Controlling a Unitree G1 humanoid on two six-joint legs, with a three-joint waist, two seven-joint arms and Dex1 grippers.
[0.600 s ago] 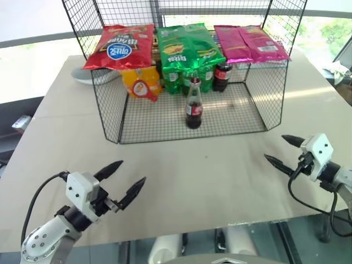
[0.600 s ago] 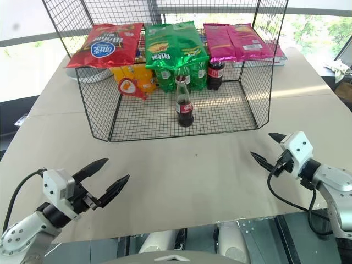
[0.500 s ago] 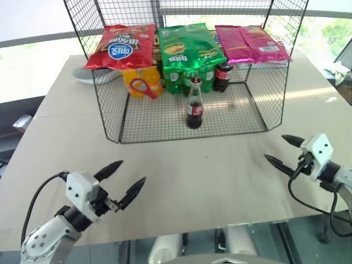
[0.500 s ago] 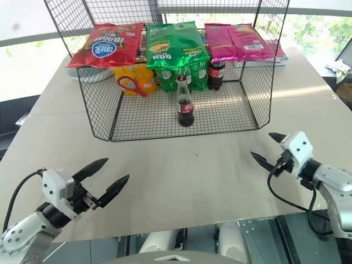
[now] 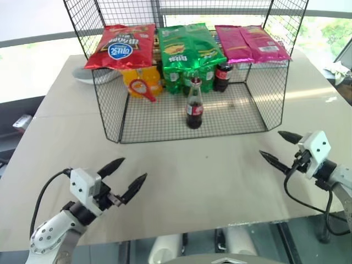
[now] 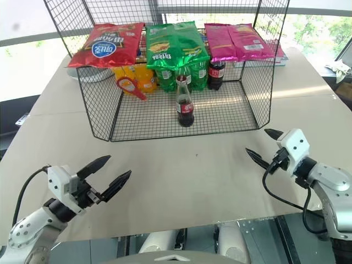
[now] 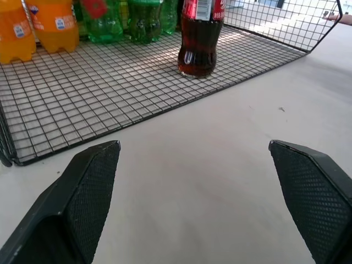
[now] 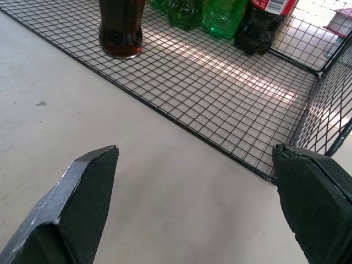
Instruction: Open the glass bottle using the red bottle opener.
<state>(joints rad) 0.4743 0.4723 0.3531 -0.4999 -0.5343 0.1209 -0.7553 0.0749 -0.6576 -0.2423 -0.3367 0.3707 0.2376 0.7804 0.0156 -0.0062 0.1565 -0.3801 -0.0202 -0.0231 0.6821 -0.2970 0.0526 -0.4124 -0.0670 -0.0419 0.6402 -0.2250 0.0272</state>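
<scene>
The glass bottle stands upright on the mesh floor of the wire rack, near its open front, with dark liquid and a red label. The red bottle opener hangs in front of the orange bottles at the rack's left rear. My left gripper hovers open over the table, well short of the rack and left of the bottle. Off to the right, my right gripper is also open and holds nothing. The bottle's base shows ahead in the left wrist view and again in the right wrist view.
Red, green and pink chip bags lie on top of the rack. Orange soda bottles, green bottles and a dark plastic bottle with a red cap line its back. A white bowl sits behind the rack's left side. The table's front edge is close.
The right gripper has crept slightly toward the rack. The left arm has shifted a little. Both grippers stay open.
</scene>
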